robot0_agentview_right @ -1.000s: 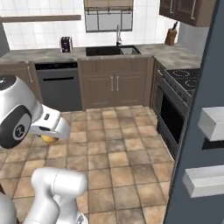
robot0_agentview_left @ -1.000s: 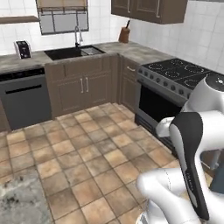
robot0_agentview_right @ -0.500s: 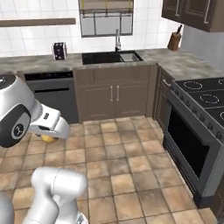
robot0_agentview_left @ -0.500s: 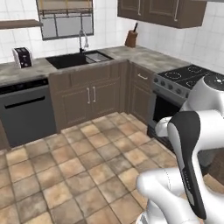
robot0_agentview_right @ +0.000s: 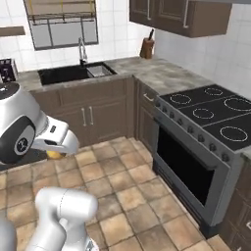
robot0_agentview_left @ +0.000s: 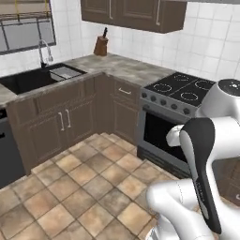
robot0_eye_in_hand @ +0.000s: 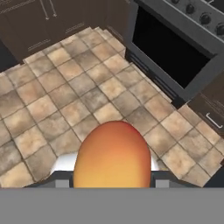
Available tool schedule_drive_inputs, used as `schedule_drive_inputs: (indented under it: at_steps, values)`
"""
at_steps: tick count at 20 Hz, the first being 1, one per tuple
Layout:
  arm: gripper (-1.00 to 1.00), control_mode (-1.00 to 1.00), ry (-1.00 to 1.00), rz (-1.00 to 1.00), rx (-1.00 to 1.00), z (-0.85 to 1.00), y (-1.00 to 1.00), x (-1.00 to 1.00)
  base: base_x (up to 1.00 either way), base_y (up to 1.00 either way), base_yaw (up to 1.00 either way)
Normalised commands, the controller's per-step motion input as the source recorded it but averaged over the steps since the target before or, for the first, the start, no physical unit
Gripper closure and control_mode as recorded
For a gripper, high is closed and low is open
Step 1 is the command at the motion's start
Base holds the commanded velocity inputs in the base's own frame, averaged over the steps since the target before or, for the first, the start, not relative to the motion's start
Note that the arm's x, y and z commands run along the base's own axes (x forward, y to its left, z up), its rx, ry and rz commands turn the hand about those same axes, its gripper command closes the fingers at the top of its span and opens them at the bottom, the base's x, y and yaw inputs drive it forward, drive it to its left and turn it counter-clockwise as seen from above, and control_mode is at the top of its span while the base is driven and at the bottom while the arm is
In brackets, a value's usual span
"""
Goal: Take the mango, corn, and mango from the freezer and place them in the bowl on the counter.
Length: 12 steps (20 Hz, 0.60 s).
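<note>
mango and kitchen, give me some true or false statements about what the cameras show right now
1. The pincer is shut on the mango. True.
2. The mango is green. False: it is orange-yellow with a red blush at its top.
3. The oven door is shut. True.
4. A pot stands on the stovetop. False: its burners are bare.
5. A knife block stands on the corner countertop. True.
6. The floor is grey carpet. False: it is brown and tan tile.

No readable txt, labels, brands or nos. anywhere in these views.
</note>
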Motion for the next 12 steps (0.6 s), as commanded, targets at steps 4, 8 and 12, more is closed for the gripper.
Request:
schedule_drive_inputs:
  at_steps: [4,8,12]
  values:
    - [1.00,1.00,0.00,0.00,0.00,0.00,0.00,0.00,0.74,0.00,-0.61]
    - [1.00,1.00,0.00,0.00,0.00,0.00,0.00,0.00,0.72,0.00,-0.62]
    - [1.00,1.00,0.00,0.00,0.00,0.00,0.00,0.00,0.77,0.00,-0.61]
